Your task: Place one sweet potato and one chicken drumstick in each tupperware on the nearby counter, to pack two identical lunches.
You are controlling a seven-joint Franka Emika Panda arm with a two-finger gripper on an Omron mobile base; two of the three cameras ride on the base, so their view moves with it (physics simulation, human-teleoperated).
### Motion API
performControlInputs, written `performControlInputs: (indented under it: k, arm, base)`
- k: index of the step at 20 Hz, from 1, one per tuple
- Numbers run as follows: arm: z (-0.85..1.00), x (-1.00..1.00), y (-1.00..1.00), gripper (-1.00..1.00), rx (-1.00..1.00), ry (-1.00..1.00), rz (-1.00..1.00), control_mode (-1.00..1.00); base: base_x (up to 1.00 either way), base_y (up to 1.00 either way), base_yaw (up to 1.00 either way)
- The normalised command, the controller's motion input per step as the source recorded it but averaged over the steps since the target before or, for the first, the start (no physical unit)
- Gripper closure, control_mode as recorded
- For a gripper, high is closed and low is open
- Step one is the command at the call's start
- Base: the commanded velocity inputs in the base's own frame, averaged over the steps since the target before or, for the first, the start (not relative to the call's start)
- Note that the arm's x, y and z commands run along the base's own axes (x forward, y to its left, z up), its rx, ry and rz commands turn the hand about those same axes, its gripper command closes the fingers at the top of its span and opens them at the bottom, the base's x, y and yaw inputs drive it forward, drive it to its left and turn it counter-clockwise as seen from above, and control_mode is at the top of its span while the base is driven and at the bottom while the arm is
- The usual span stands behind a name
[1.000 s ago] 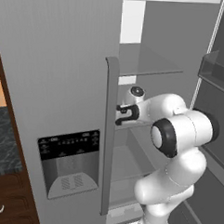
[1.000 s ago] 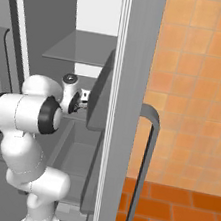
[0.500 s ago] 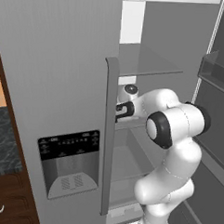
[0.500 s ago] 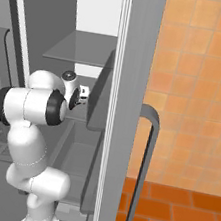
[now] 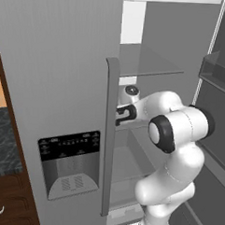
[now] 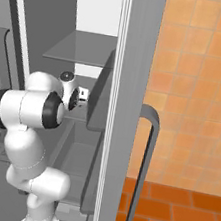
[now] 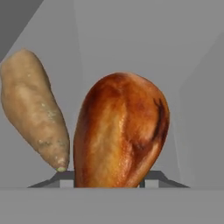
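We could read no writing. Our pincer [image 7: 109,177] gripped the chicken drumstick [image 7: 120,131] inside the fridge [image 5: 65,60]. A sweet potato [image 7: 33,109] lay at nine o'clock beside it.

The white arm [image 6: 32,120] reaches into the open grey fridge [image 6: 135,61], its pincer [image 6: 82,96] just under the glass shelf [image 6: 81,50]. The door handle [image 6: 146,153] and orange tiled wall [image 6: 197,86] lie beyond the pincer's far side.
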Motion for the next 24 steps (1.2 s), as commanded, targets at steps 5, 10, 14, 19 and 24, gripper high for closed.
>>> performControlInputs:
  k: [5,10,14,19,24]
  arm:
    - [0.27,-1.00,-0.63,1.00,0.03,-0.23,0.00,-1.00]
    - [0.73,-1.00,-0.17,1.00,0.02,-0.24,0.00,-1.00]
    - [0.47,-1.00,0.00,1.00,0.01,-0.13,0.00,-1.00]
    - [0.70,-1.00,0.00,1.00,0.00,-0.03,0.00,-1.00]
    - [0.56,-1.00,0.00,1.00,0.00,0.00,0.00,-1.00]
  base:
    - [0.00,0.00,0.00]
    - [0.00,0.00,0.00]
    - [0.00,0.00,0.00]
    - [0.00,0.00,0.00]
    - [0.00,0.00,0.00]
